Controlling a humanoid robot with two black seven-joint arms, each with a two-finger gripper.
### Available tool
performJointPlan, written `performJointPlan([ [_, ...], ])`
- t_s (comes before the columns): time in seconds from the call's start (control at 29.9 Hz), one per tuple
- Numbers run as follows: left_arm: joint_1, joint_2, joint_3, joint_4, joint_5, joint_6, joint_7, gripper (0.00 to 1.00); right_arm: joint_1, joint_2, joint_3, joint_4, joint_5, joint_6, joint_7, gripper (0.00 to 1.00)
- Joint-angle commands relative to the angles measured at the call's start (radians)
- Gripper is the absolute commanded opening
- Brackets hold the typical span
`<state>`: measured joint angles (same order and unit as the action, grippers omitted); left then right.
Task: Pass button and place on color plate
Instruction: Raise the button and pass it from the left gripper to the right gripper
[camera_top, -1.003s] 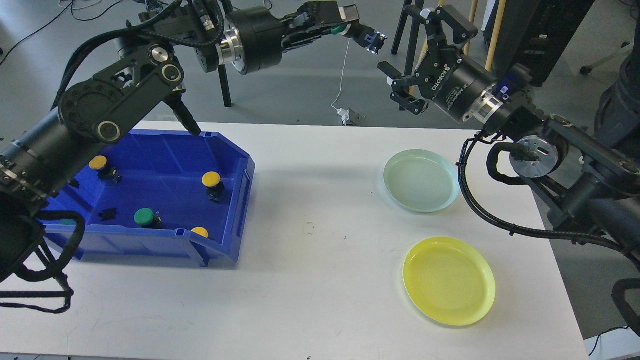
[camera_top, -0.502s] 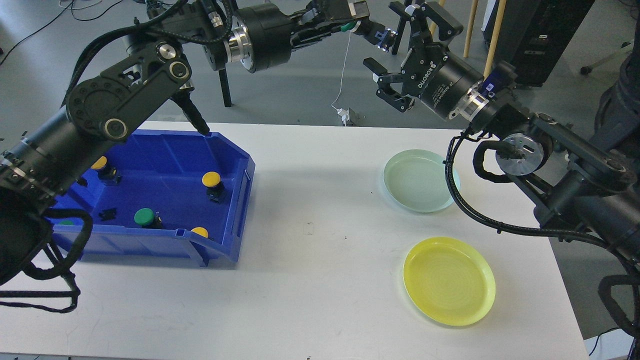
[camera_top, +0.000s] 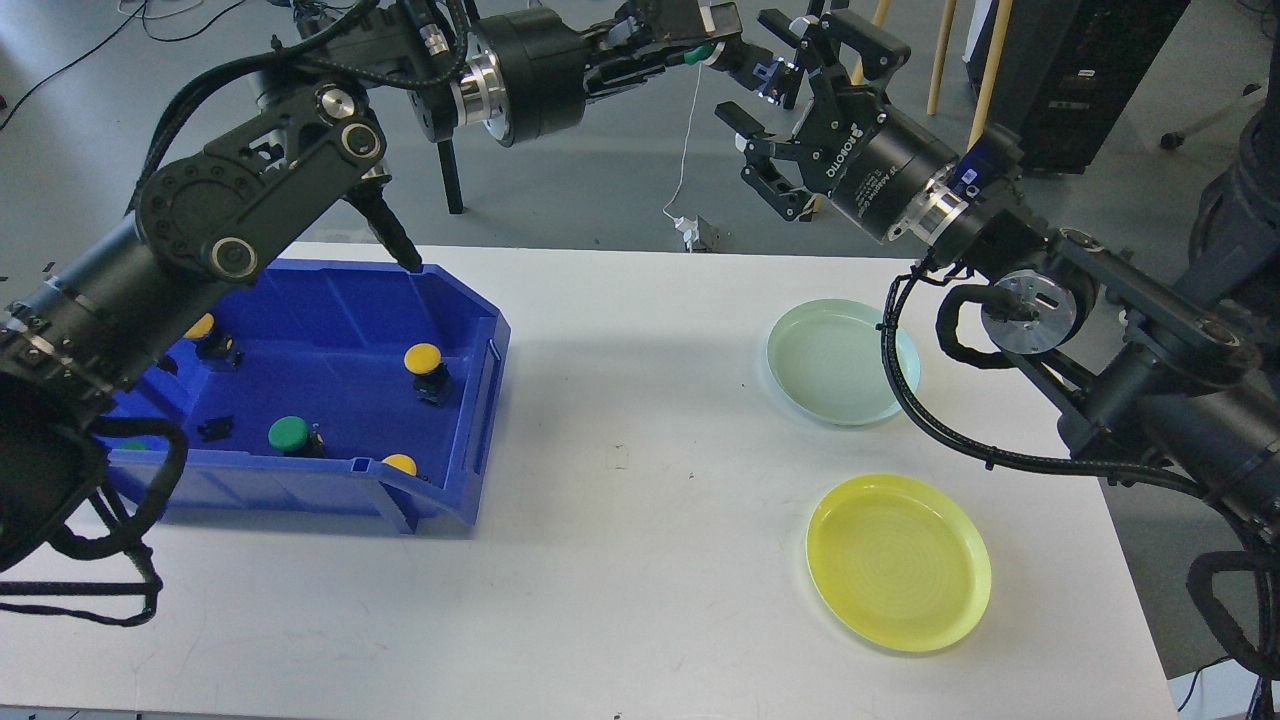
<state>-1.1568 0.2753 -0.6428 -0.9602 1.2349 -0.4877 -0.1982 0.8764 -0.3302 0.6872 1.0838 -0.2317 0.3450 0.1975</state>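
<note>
The green button (camera_top: 703, 53) hangs in the air above and beyond the far edge of the table (camera_top: 620, 560), clamped in the left claw (camera_top: 722, 52). Its green cap sits between the fingers and its dark body with a blue end points out to the right, so its long axis runs roughly sideways, toward the other arm.

The right claw (camera_top: 762, 100) is just beside that free end, a little lower and to the right, with its jaws spread apart and nothing in them. The upper finger reaches over the button's blue tip and the lower finger sits below it, so the button appears to lie at or just inside the mouth; whether they touch I cannot tell.

The left arm stretches out nearly level from the far left. The right arm reaches up and leftward from the right edge, wrist tilted toward the button.

The pale green plate (camera_top: 842, 362) lies near the far right corner and the yellow plate (camera_top: 898, 562) nearer the front right, both below the right arm's side.
</note>
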Motion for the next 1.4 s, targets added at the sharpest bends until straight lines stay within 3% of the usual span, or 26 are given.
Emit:
performJointPlan([
  [0.0, 0.000, -0.002, -0.001, 0.000, -0.002, 0.009, 0.000, 0.16, 0.000, 0.000, 0.002, -0.002, -0.003, 0.003, -0.006, 0.50],
  [0.5, 0.002, -0.004, 0.000, 0.006, -0.035, 0.020, 0.013, 0.16, 0.000, 0.000, 0.008, -0.007, -0.001, 0.006, -0.009, 0.31],
  [0.84, 0.002, -0.013, 0.002, 0.008, -0.034, 0.031, 0.022, 0.19, 0.001, 0.000, 0.011, -0.009, -0.001, 0.008, -0.009, 0.25],
  [0.9, 0.002, -0.014, 0.002, 0.009, -0.034, 0.032, 0.023, 0.32, 0.001, 0.000, 0.011, -0.010, -0.001, 0.008, -0.009, 0.25],
  [0.97, 0.003, -0.014, 0.002, 0.015, -0.035, 0.043, 0.023, 0.60, 0.001, 0.000, 0.011, -0.012, -0.001, 0.008, -0.009, 0.25],
  [1.04, 0.003, -0.014, 0.002, 0.018, -0.034, 0.053, 0.022, 0.82, 0.001, 0.000, 0.011, -0.012, -0.001, 0.008, -0.009, 0.25],
  [1.2, 0.005, -0.014, 0.002, 0.038, -0.034, 0.063, 0.022, 0.92, 0.001, -0.001, 0.014, -0.012, 0.000, 0.008, -0.009, 0.25],
  [1.37, 0.005, -0.014, 0.008, 0.054, -0.029, 0.063, 0.025, 0.94, 0.001, -0.006, 0.021, -0.012, 0.000, 0.008, -0.009, 0.25],
])
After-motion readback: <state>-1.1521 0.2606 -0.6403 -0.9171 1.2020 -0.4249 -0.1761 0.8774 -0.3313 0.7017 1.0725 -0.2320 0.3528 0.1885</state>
